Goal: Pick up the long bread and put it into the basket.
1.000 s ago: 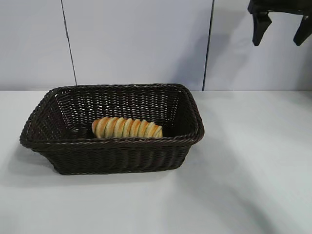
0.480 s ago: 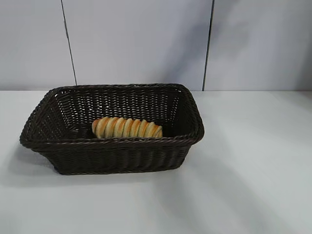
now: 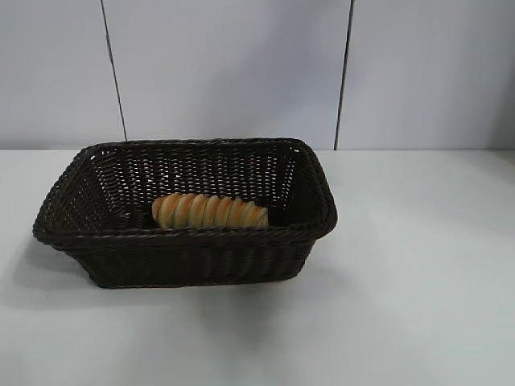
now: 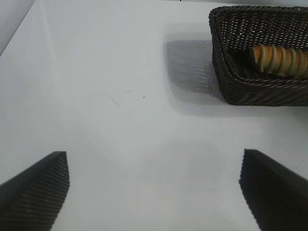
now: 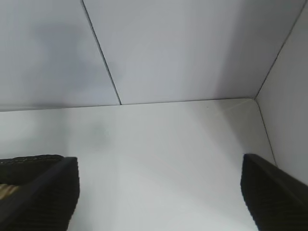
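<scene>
The long bread (image 3: 209,211), golden with orange-brown ridges, lies inside the dark brown wicker basket (image 3: 322,227) on the white table. It also shows in the left wrist view (image 4: 280,59), inside the basket (image 4: 250,89). My left gripper (image 4: 154,166) is open and empty above bare table, well away from the basket. My right gripper (image 5: 160,166) is open and empty, high over the table near the back wall; a bit of the basket's rim (image 5: 29,159) shows behind one finger. Neither gripper shows in the exterior view.
The white table (image 3: 418,281) stretches to the right of and in front of the basket. A grey panelled wall (image 3: 233,72) stands behind it, and a side wall (image 5: 288,96) meets the table in the right wrist view.
The right gripper, seen at the exterior view's upper right a second ago, has left that view. The bread and basket have not moved.
</scene>
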Available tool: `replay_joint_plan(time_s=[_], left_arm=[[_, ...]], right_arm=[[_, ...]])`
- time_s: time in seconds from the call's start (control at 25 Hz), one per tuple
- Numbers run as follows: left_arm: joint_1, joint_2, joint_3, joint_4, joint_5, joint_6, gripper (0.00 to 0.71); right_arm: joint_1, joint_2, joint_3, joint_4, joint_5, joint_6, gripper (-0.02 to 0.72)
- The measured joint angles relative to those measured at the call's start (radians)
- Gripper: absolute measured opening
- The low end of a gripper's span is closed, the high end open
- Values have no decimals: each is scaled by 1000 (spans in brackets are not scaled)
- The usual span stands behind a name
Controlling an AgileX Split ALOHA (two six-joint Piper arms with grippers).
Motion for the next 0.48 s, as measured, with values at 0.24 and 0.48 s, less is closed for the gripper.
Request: replay_joint_plan(time_s=[0.24, 0.48], left_arm=[[0, 0, 0, 0, 0, 0, 695], [0, 0, 0, 0, 0, 0, 695]], right_arm=[[0, -273, 200, -7, 0, 2, 654], [0, -519, 400, -9, -11, 2, 654]])
